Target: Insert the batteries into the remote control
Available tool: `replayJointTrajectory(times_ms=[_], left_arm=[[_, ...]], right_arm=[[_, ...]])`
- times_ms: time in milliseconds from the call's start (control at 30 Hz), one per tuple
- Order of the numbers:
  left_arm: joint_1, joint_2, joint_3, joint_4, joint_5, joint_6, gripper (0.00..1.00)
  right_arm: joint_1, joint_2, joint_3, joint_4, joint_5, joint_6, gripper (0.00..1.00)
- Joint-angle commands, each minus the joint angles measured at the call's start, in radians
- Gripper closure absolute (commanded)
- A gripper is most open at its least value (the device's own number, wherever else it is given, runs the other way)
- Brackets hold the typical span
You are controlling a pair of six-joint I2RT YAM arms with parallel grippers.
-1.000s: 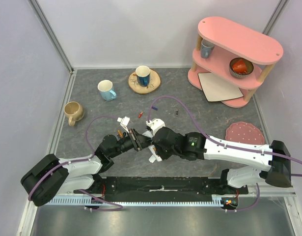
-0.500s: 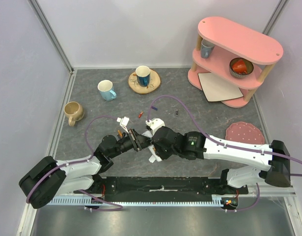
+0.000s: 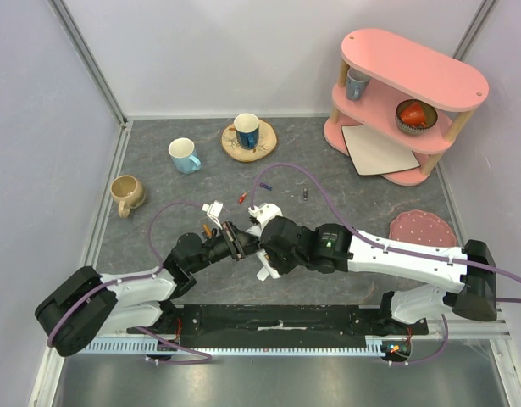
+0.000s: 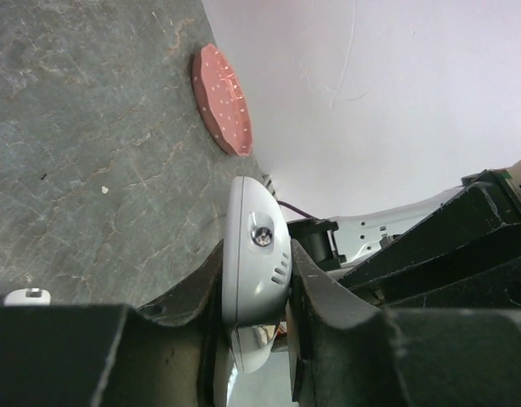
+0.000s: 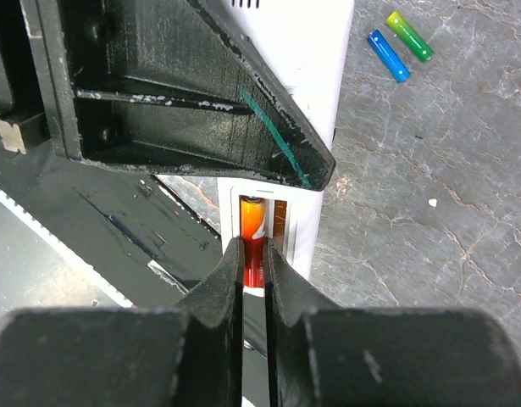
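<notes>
The remote control (image 4: 257,246) is clamped edge-on in the left gripper (image 4: 258,284), and an orange battery (image 5: 252,222) is pinched in the right gripper (image 5: 252,259), its far end apparently seated in the open bay (image 5: 279,222). Ideally the remote gets held rigid while the cell is pressed down flat, not twisted. The bay plus a blue battery (image 5: 386,55) and a green-yellow battery (image 5: 411,36) are shown by the right wrist view; from above that bay is hidden behind the grippers.

Four mugs (image 3: 126,193) (image 3: 184,155) (image 3: 246,130) (image 3: 357,83), one remote control (image 4: 256,263), one pink shelf (image 3: 412,68), and at least three batteries (image 5: 387,56) (image 5: 410,36) (image 5: 252,233) show.
</notes>
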Motion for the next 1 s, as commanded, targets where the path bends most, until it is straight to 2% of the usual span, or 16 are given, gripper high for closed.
replayJointTrajectory(times_ms=[0,200,367,567,967], left_arm=[[-0.02,0.032,0.036,0.361,0.025,-0.231,0.98],[-0.023,0.063,0.03,0.45,0.01,-0.303,0.98],[-0.027,0.043,0.038,0.45,-0.006,-0.314,0.98],[-0.027,0.011,0.033,0.435,-0.032,-0.306,0.98],[-0.027,0.003,0.019,0.418,-0.045,-0.282,0.98]], right_arm=[[-0.002,0.03,0.022,-0.023,0.045,-0.014,0.9],[-0.003,0.036,0.02,-0.014,0.063,0.001,0.9],[-0.003,0.045,0.022,0.014,0.051,0.009,0.89],[-0.003,0.044,0.012,0.037,0.02,0.023,0.82],[0.0,0.03,0.006,0.036,0.011,0.038,0.77]])
